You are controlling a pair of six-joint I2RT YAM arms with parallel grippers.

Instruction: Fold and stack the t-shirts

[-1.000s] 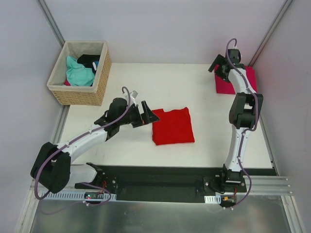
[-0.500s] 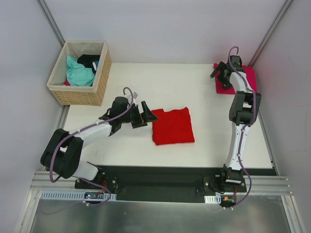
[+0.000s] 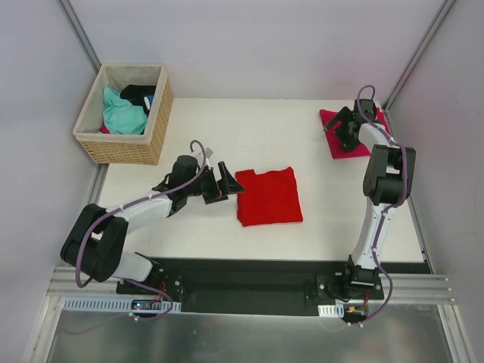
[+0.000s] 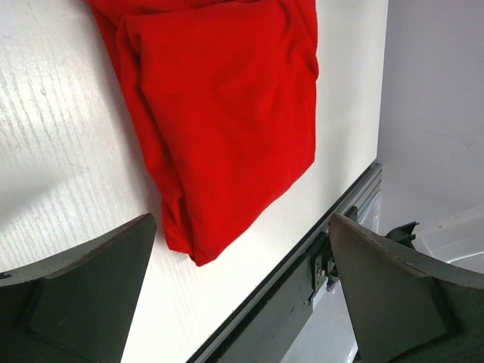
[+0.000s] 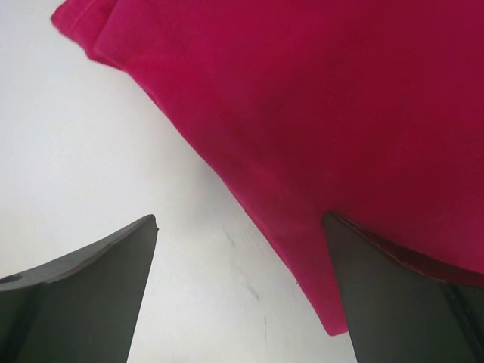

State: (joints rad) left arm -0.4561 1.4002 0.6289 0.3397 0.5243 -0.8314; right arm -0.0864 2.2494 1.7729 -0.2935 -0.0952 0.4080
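Found red t-shirt (image 3: 269,197) folded flat near the middle of white table (image 3: 257,128), with left gripper (image 4: 242,219) hovering above its left edge, fingers spread wide and clasping nothing. Found magenta t-shirt (image 3: 328,119) folded at far right, partly hidden from above by right arm, with right gripper (image 5: 240,219) close over its edge, likewise spread wide and empty, one finger above cloth, the other above bare table. Noted wicker basket (image 3: 125,147) well apart at far left, holding teal cloth (image 3: 121,112) and black item (image 3: 138,94).
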